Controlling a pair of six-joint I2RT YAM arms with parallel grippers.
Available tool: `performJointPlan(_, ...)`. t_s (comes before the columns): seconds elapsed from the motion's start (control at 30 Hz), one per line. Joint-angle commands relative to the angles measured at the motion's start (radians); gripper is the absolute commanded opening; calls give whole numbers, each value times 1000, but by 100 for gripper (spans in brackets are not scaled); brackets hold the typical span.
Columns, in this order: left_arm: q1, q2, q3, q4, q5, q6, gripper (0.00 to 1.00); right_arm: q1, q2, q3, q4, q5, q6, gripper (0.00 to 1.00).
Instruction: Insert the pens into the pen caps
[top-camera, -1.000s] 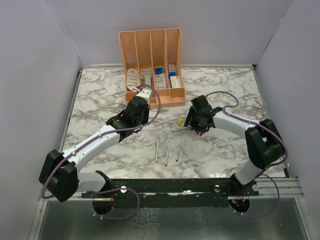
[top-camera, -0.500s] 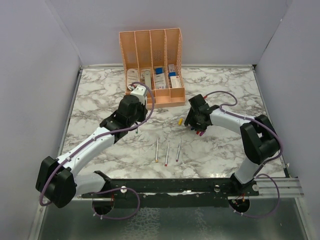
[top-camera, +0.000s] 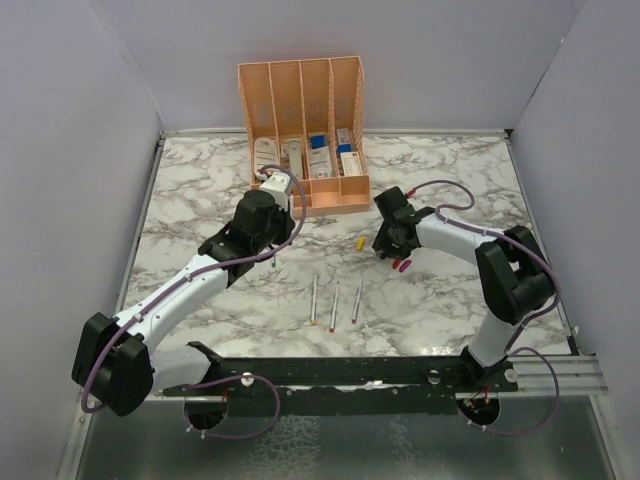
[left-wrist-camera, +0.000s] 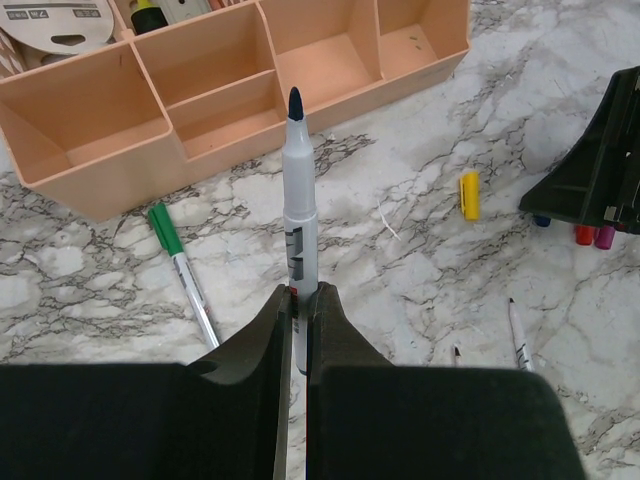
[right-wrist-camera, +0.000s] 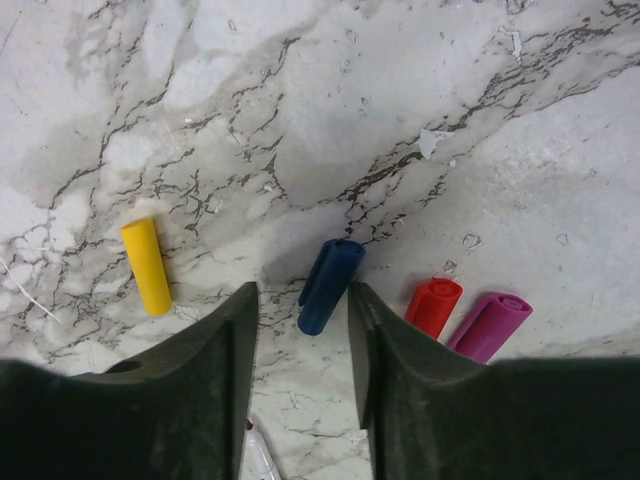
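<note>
My left gripper (left-wrist-camera: 300, 292) is shut on a grey-white pen with a dark blue tip (left-wrist-camera: 298, 190), which points toward the peach organiser. A pen with a green end (left-wrist-camera: 182, 272) lies to its left. My right gripper (right-wrist-camera: 302, 292) is open and low over the table, with the blue cap (right-wrist-camera: 330, 285) lying between its fingers. A yellow cap (right-wrist-camera: 147, 265) lies to the left. A red cap (right-wrist-camera: 432, 306) and a magenta cap (right-wrist-camera: 490, 325) lie to the right. In the top view three more pens (top-camera: 334, 300) lie side by side in front of both grippers (top-camera: 268, 232) (top-camera: 392, 243).
The peach organiser (top-camera: 300, 80) stands at the back centre with white and blue items in its compartments. Its low front trays (left-wrist-camera: 215, 95) are close ahead of the held pen. Grey walls close in the marble table (top-camera: 200, 180) on three sides.
My left arm has shifted only slightly with the blue pen. My right gripper has shifted slightly left and away over the caps.
</note>
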Motion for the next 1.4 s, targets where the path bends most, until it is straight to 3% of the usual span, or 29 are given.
performJointPlan(0.0,16,-24,-4,47,37,-3,0,-5,67,1,-52,47,-2,35)
performJointPlan(0.4,33,-34,-12,64,67,-5,0,-5,157,20,-105,64,-26,30)
performJointPlan(0.73,54,-32,-11,76,81,-1,0,-5,194,13,-113,38,-85,1)
performJointPlan(1.1,63,-35,-46,129,184,-44,0,-4,93,68,-12,35,-196,1)
performJointPlan(1.37,62,-37,-80,191,293,-105,0,-4,-107,97,216,0,-334,1)
